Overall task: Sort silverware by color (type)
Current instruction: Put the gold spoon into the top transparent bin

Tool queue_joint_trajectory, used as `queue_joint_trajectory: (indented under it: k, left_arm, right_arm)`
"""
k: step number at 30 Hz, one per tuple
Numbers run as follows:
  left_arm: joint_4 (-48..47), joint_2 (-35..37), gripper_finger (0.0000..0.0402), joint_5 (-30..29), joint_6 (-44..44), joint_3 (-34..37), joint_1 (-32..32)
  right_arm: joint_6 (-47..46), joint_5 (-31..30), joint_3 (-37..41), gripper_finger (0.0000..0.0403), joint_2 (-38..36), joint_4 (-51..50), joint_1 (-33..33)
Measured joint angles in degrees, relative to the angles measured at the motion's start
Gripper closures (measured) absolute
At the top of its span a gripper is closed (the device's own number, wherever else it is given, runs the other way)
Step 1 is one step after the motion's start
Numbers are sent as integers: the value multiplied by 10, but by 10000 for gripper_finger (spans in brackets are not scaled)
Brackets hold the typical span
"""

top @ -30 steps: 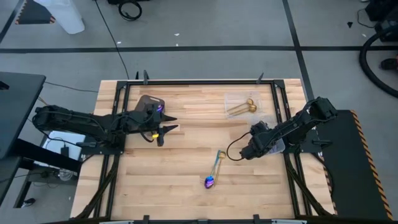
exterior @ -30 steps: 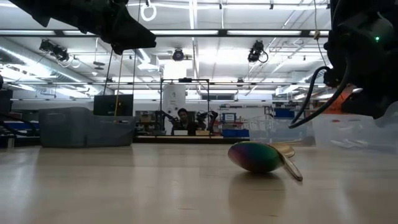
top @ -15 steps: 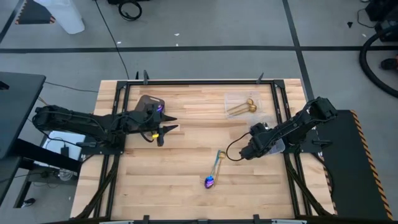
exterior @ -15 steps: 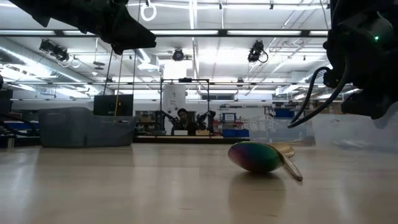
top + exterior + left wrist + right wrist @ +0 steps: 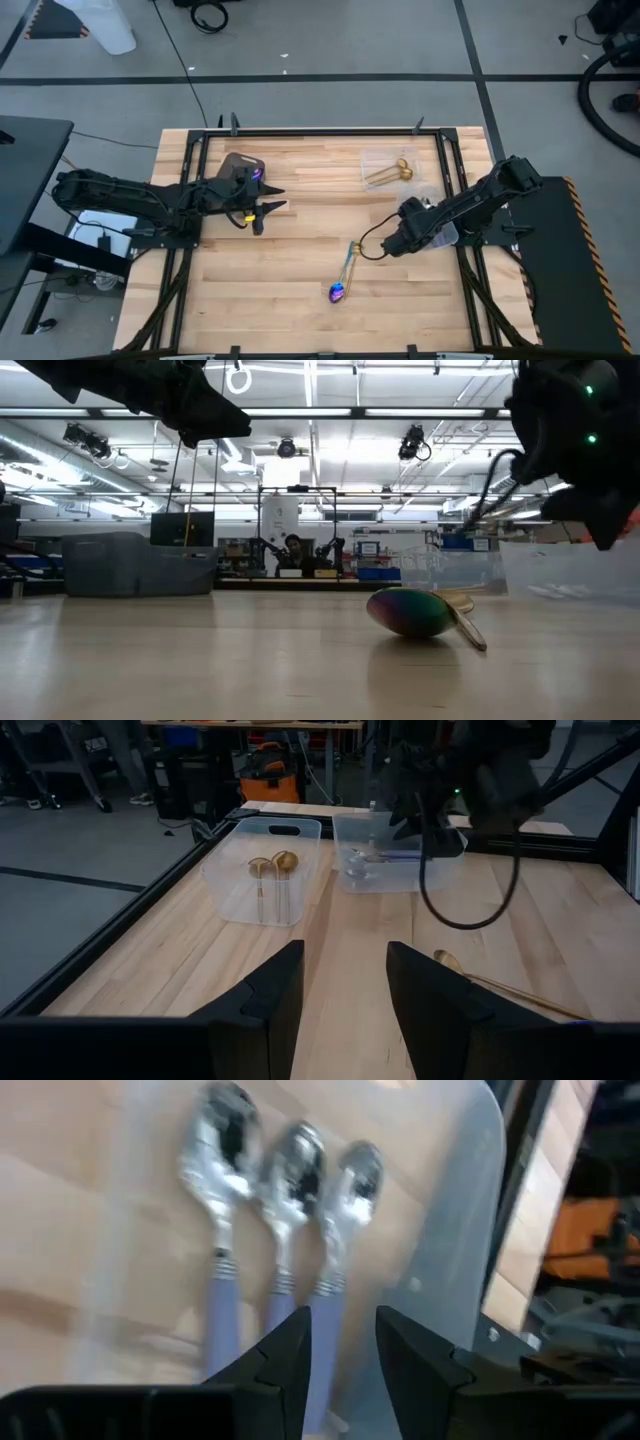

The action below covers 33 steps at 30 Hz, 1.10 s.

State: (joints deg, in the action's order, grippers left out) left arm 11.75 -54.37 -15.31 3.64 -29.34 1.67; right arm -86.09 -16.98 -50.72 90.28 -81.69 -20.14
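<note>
At the left of the pale wooden desk we see the left end effector hovering near the left edge, its two dark fingers spread apart with nothing between them. Just behind it lies a dark grey tray with a purple glint on it.

Toward the middle, an iridescent purple-blue spoon with a teal handle lies loose on bare wood, its bowl toward the front edge; a slim gold spoon lies right along it. Open board surrounds the pair on every side.

Further right, near the back edge, a clear plastic rectangular container holds two shiny gold spoons side by side. Beside it a second clear plastic container sits by the black frame rail at the right edge; in it lie three silver-bowled spoons with lavender handles, parallel and close together.

The right end effector hangs directly over that container, fingers slightly parted and holding nothing.
</note>
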Motion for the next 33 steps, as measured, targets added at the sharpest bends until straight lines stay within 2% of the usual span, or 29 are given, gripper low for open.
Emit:
queue_joint_trajectory:
  k: [8, 13, 19, 33]
  left_arm:
    - [0, 0, 249, 0, 1, 0, 0]
    - [0, 0, 249, 0, 1, 0, 0]
    - [0, 0, 249, 0, 1, 0, 0]
    - [1, 0, 249, 0, 2, 0, 0]
  right_arm:
    - [54, -38, -85, 279, 0, 12, 0]
    - [116, -49, -116, 279, 0, 76, 0]
    - [185, -46, -119, 279, 0, 188, 0]
    - [188, -21, -119, 279, 6, 301, 0]
